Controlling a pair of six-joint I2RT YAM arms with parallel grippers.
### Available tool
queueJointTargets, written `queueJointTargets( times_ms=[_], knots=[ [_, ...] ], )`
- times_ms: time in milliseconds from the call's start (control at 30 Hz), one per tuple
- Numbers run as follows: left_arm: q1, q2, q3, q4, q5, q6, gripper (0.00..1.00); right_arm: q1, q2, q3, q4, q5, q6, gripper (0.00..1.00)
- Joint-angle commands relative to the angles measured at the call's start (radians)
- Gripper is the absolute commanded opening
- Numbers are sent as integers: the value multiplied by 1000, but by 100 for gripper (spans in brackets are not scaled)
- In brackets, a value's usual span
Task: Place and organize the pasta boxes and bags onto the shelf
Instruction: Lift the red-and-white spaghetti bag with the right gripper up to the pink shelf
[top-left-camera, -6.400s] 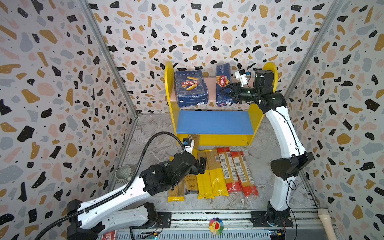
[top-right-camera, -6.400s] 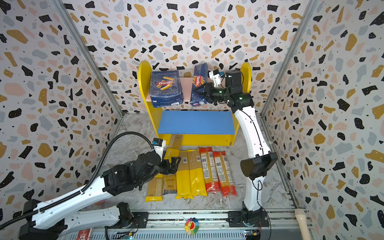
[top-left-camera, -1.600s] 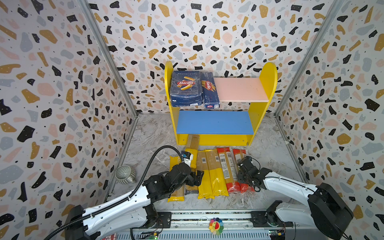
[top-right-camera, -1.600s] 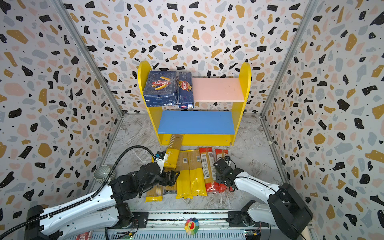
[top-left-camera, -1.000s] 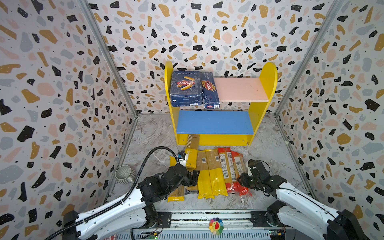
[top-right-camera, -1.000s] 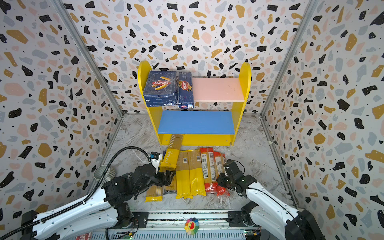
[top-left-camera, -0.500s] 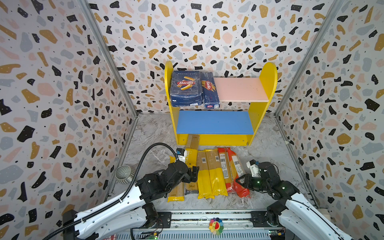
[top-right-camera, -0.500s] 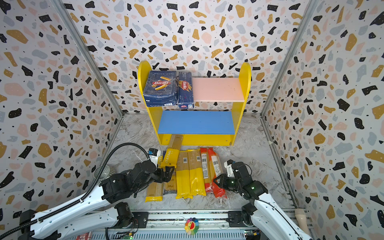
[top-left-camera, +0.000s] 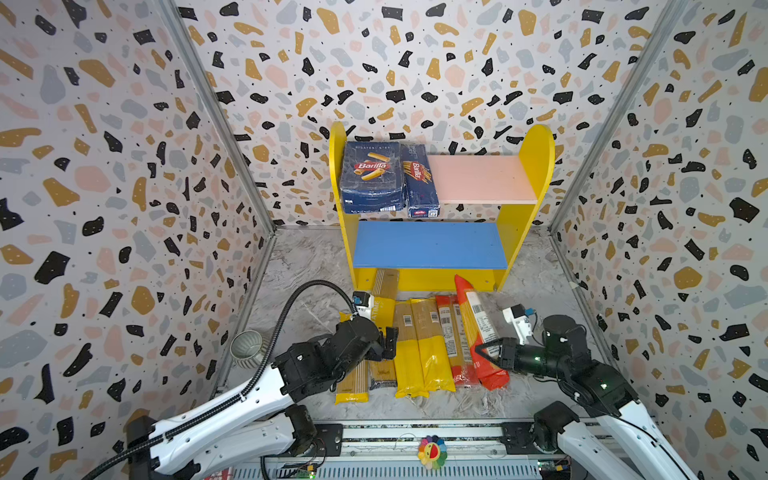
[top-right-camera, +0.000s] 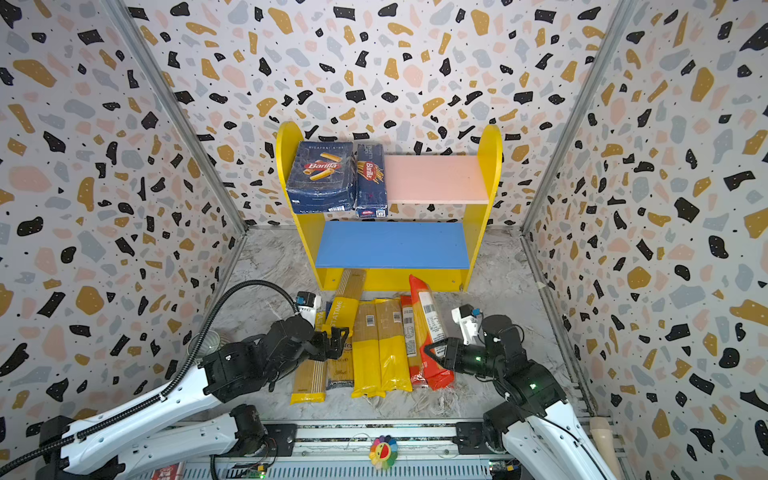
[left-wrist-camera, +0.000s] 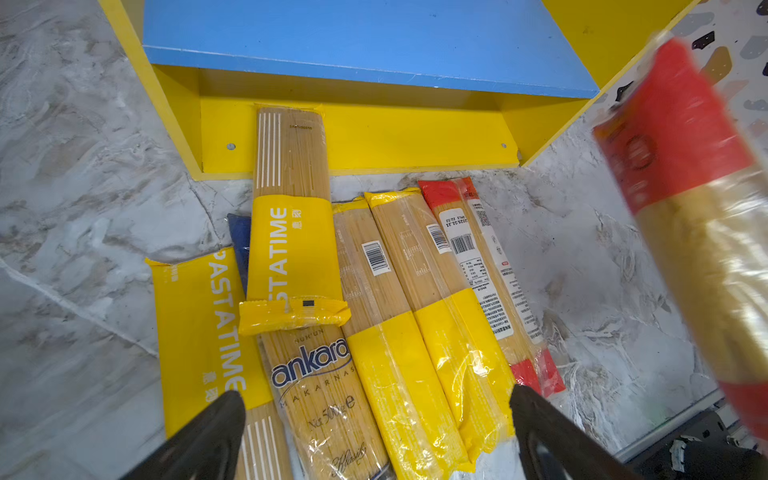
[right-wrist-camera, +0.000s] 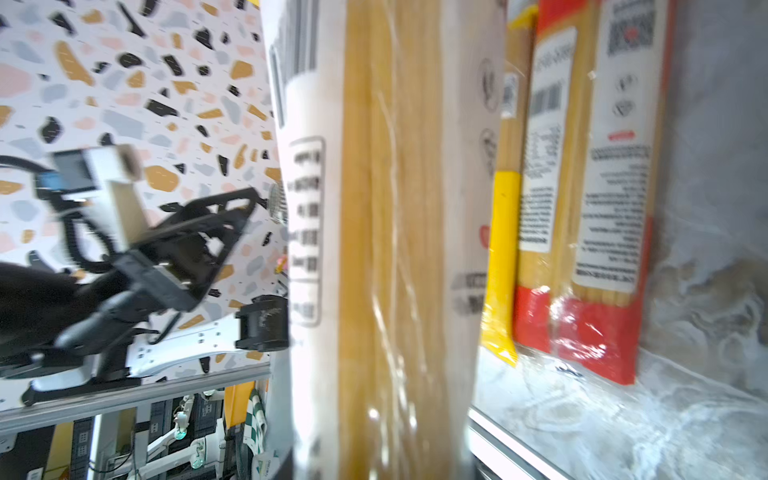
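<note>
Bag, red-ended, tilts clamped in right claw.

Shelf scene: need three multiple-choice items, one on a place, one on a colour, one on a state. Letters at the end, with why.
1. Where do the Barilla boxes stand?
A) pink upper board, left end
B) blue lower board
C) floor

2. What colour are the ends of the bag in the right fingers?
A) yellow
B) red
C) dark blue

3. How are the left fingers?
A) shut on a bag
B) shut, empty
C) open, empty

1 A: both top views show the two boxes side by side on the pink board.
2 B: red shows at both ends of the tilted bag.
3 C: the left wrist view shows them spread wide, gripping nothing.
</note>
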Motion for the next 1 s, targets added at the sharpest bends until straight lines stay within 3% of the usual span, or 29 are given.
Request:
queueJointTargets(
  times_ms=[0, 267, 467, 733, 967],
  knots=[
    [4, 22, 48, 22, 2, 9, 99, -4, -10, 155, 53, -36, -59, 10],
    [4, 80, 115, 55, 47, 47, 100, -4, 117, 400, 24, -13, -104, 10],
    [3, 89, 126, 76, 65, 63, 99, -3, 301, 658, 13, 19, -178, 9],
    [3, 76, 111, 94, 71, 77, 100, -3, 618, 1104, -58, 96, -289, 9],
    [5, 60, 78, 115, 27, 90, 100, -5, 996, 1586, -187, 227, -423, 9]
  ],
)
